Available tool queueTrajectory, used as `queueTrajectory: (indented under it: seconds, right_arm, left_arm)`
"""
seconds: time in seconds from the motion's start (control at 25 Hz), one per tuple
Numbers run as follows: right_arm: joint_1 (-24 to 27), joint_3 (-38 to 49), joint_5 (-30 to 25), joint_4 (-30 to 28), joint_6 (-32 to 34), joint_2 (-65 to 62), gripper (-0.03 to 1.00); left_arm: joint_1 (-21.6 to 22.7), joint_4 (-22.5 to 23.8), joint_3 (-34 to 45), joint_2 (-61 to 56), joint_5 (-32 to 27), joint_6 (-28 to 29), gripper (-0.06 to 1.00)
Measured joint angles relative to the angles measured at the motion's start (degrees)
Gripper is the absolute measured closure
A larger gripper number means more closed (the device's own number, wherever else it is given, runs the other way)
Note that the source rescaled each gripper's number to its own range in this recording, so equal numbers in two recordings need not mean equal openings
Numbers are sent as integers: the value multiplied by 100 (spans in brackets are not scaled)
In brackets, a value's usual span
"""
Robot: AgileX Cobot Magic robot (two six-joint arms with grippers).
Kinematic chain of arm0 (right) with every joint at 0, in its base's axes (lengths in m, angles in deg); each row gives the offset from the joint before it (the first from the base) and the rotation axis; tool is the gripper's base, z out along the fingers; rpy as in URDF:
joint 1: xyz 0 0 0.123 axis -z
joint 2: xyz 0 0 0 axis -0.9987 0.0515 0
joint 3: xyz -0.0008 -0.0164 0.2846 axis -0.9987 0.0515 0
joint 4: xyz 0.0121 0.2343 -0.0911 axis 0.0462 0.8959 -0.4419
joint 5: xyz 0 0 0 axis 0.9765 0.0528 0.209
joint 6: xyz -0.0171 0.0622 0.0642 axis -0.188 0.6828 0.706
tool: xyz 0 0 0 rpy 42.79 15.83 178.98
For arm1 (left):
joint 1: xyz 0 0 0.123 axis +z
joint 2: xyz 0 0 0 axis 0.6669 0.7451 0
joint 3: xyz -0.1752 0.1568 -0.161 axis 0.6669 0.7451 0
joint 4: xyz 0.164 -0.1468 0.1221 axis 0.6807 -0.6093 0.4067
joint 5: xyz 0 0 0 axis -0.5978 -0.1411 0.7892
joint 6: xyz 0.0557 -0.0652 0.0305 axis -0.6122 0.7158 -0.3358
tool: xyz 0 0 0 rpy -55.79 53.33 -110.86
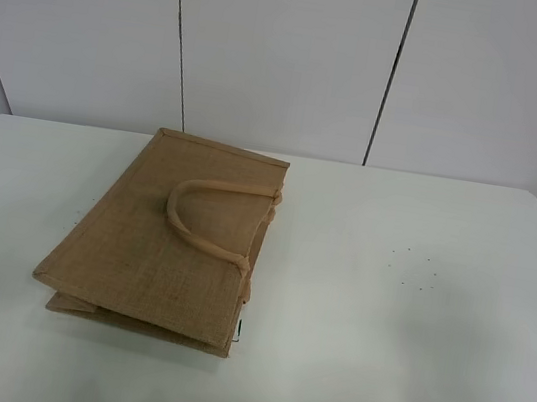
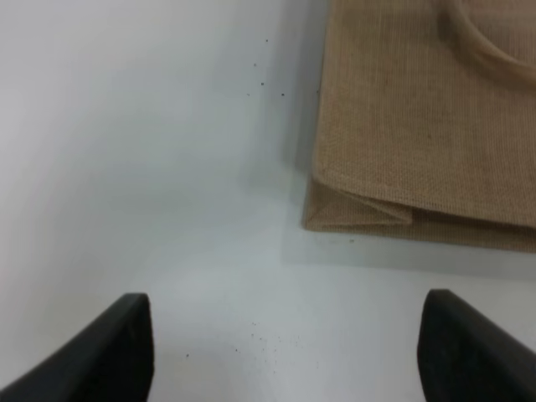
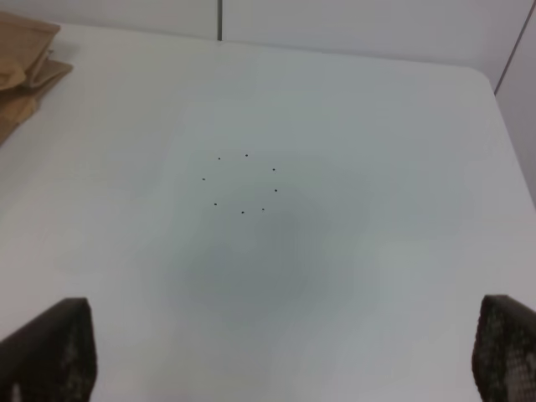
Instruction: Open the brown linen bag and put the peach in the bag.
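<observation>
The brown linen bag [image 1: 172,237] lies flat and folded on the white table [image 1: 412,324], left of centre, with a beige loop handle [image 1: 207,220] resting on top. In the left wrist view its folded corner [image 2: 394,159] lies ahead of my left gripper [image 2: 285,352], which is open and empty over bare table. The right gripper [image 3: 285,360] is open and empty over the table's right side; a bit of the bag [image 3: 25,67] shows at that view's edge. The peach is out of view. Neither gripper shows in the exterior view.
A ring of small black dots [image 3: 243,182] marks the table right of the bag, also seen in the exterior view [image 1: 412,268]. White wall panels [image 1: 291,53] stand behind the table's far edge.
</observation>
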Motion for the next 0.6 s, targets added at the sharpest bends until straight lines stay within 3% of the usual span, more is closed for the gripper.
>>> queueTrajectory:
  seconds: [0.6]
  right_arm:
    - [0, 0, 0, 0, 0, 0, -3]
  left_arm:
    - [0, 0, 18, 0, 0, 0, -2]
